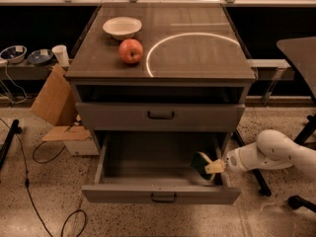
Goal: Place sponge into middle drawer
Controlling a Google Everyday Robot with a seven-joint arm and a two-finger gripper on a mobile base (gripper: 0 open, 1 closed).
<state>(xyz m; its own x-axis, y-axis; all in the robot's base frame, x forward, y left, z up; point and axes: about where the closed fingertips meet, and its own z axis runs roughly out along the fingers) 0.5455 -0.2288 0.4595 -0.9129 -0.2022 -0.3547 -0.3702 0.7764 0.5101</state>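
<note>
Speckled floor [266, 221] is showing around the cabinet [197, 58]. I am releasing the sponge [201, 163] from the gripper [213, 167], low inside the open middle drawer [123, 194] by its right wall, so it can drop in.

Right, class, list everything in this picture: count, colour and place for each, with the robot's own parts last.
cabinet: one, grey-brown, centre.
apple: one, red, cabinet top, left.
bowl: one, white, behind the apple.
upper drawer: one, grey, shut.
middle drawer: one, grey, pulled open.
sponge: one, dark green and yellow, inside middle drawer, right front.
cardboard: one piece, brown, floor left of cabinet.
cup: one, white, far left.
arm: one, white, right of middle drawer.
gripper: one, pale, inside middle drawer, releasing the sponge.
</note>
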